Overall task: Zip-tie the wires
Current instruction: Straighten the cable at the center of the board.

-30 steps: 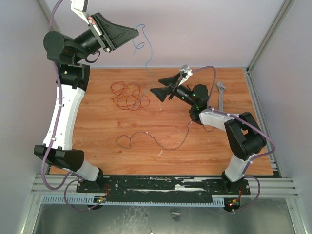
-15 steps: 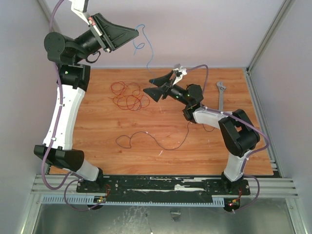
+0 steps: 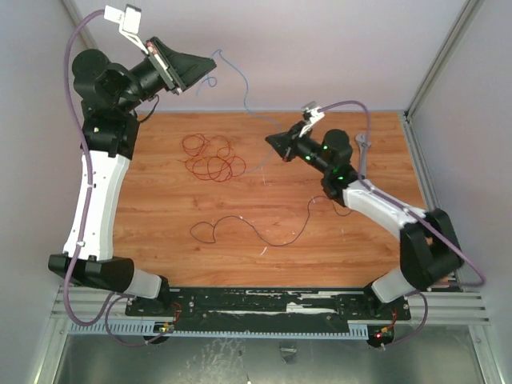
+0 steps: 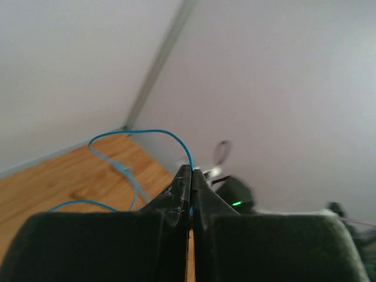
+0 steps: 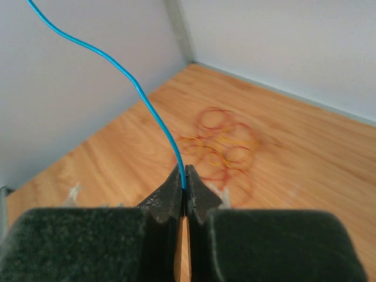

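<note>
Brown wood-grain desk [image 3: 344, 256] with pale walls round it. The white-and-black left arm [image 3: 100, 192] rises from the near-left corner and reaches high over the far-left corner. The white-and-black right arm [image 3: 376, 206] stretches from the near-right corner toward the far edge, right of centre. The black wedge-shaped left hand [image 3: 211, 78] is up in the air in front of the back wall, fingers clenched tip to tip on a thin blue wire [image 5: 139, 87]; the left wrist view shows the wire pinched right at the tips. The black right hand [image 3: 270, 142] is lower, over the far part of the desk, also clenched on the same blue wire, which is nipped between its fingertips in the right wrist view. The blue wire hangs slack in a curve between the two hands, off the desk. A loose tangle of thin red wire loops [image 3: 212, 156] lies flat on the desk toward the far edge, left of centre, apart from both hands. A long thin dark wire with one loop [image 3: 240, 224] lies across the middle of the desk, nearer the near edge. A silver metal adjustable wrench [image 3: 362, 142] lies near the far-right corner, partly hidden by the right arm.
</note>
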{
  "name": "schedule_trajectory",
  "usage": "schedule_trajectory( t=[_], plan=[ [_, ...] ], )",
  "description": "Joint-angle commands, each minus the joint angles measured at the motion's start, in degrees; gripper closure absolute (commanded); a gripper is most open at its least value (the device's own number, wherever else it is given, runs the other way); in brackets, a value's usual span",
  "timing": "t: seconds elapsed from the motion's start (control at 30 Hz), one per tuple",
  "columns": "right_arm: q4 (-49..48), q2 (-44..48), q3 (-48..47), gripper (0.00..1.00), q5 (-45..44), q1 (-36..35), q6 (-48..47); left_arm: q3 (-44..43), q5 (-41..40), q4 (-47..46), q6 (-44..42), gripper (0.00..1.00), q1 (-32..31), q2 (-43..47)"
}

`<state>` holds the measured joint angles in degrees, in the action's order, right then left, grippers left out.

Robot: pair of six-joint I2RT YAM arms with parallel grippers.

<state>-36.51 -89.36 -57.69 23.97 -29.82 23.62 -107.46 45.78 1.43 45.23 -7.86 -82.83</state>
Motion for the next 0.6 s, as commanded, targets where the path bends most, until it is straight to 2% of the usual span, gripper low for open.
schedule_trajectory(
  t=[0.0, 0.1, 0.17, 0.27, 0.4, 0.57],
  plan=[
    [29.69, 8.67, -1.25, 1.0, -14.44, 1.72, -14.33, 5.86, -11.89, 16.43, -15.82, 1.0, 0.56, 3.84],
    [42.21, 11.5, -3.89, 1.0, -19.54, 1.83, -17.33, 16.94, -19.89, 18.32, -18.74, 1.0, 0.31, 7.98],
    [48.94, 12.82, -5.64, 1.0, -20.39, 1.85, -18.33, 27.71, -24.68, 17.65, -18.87, 1.0, -0.3, 11.18],
    [58.13, 13.98, -7.66, 1.0, -26.36, 1.9, -19.13, 39.23, -30.18, 16.85, -18.8, 1.0, -2.06, 15.53],
    [66.14, 16.0, -7.9, 1.0, -37.84, 1.8, -19.59, 48.72, -37.23, 18.25, -18.9, 1.0, -5.1, 18.95],
    [76.61, 17.36, -8.04, 1.0, -41.32, 1.74, -18.13, 57.63, -44.71, 17.06, -16.28, 1.0, -11.81, 21.58]
  ],
)
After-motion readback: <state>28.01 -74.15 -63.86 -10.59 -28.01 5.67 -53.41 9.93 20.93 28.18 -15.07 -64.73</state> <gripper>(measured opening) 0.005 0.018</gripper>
